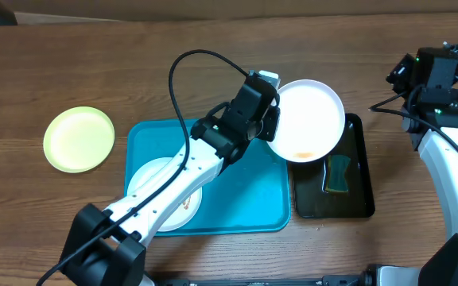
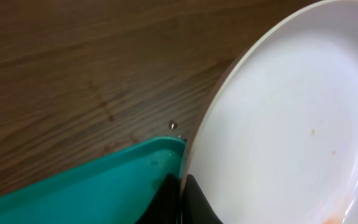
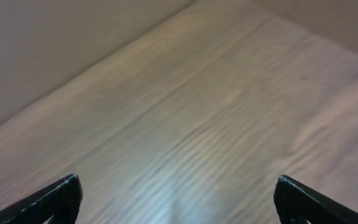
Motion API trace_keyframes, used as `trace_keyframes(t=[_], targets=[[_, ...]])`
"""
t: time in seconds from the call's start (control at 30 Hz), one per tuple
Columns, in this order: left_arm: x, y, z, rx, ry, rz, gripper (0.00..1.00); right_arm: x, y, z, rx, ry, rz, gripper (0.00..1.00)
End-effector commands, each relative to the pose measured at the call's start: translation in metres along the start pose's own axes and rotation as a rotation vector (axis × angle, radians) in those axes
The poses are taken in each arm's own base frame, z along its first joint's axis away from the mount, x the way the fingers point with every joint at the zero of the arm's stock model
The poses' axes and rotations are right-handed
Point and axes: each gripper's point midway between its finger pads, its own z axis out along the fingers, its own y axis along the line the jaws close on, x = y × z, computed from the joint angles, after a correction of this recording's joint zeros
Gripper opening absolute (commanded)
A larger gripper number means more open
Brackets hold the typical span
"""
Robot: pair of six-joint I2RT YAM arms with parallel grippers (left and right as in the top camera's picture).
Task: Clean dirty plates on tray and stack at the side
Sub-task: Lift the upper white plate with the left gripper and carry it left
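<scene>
My left gripper [image 1: 271, 125] is shut on the left rim of a white plate [image 1: 312, 115] and holds it in the air over the right end of the turquoise tray [image 1: 245, 191]. An orange-brown smear marks the plate's near edge. In the left wrist view the two black fingers [image 2: 194, 202] pinch the plate [image 2: 278, 124] beside the tray's corner [image 2: 104, 193]. A second white plate [image 1: 153, 179] lies on the tray, partly hidden under the left arm. A yellow-green plate [image 1: 79, 139] rests on the bare wood to the left. My right gripper [image 3: 179, 193] hangs open over bare tabletop.
A glossy black tray [image 1: 360, 195] stands right of the turquoise one, with a green-and-yellow sponge [image 1: 339, 173] in it, partly under the held plate. The right arm [image 1: 440, 151] rises along the table's right edge. A black cable [image 1: 183, 71] loops above the left arm.
</scene>
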Motion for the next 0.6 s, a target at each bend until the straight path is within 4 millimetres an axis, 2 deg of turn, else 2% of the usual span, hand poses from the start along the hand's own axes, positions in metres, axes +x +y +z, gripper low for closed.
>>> trace_keyframes(t=[0.0, 0.1, 0.27, 0.43, 0.57], targets=[[-0.01, 0.002, 0.004, -0.07, -0.051, 0.039, 0.04, -0.011, -0.017, -0.003, 0.103, -0.048, -0.006, 1.0], [-0.015, 0.001, 0.006, -0.102, -0.087, 0.056, 0.04, -0.01, -0.017, -0.003, 0.103, -0.046, -0.007, 1.0], [-0.029, -0.012, 0.007, -0.117, -0.165, 0.151, 0.04, -0.011, -0.017, -0.003, 0.103, -0.046, -0.007, 1.0], [-0.046, -0.017, -0.002, -0.209, -0.253, 0.263, 0.04, -0.01, -0.017, -0.003, 0.103, -0.046, -0.007, 1.0], [-0.047, -0.034, -0.009, -0.232, -0.283, 0.354, 0.04, -0.01, -0.017, -0.003, 0.103, -0.046, -0.007, 1.0]])
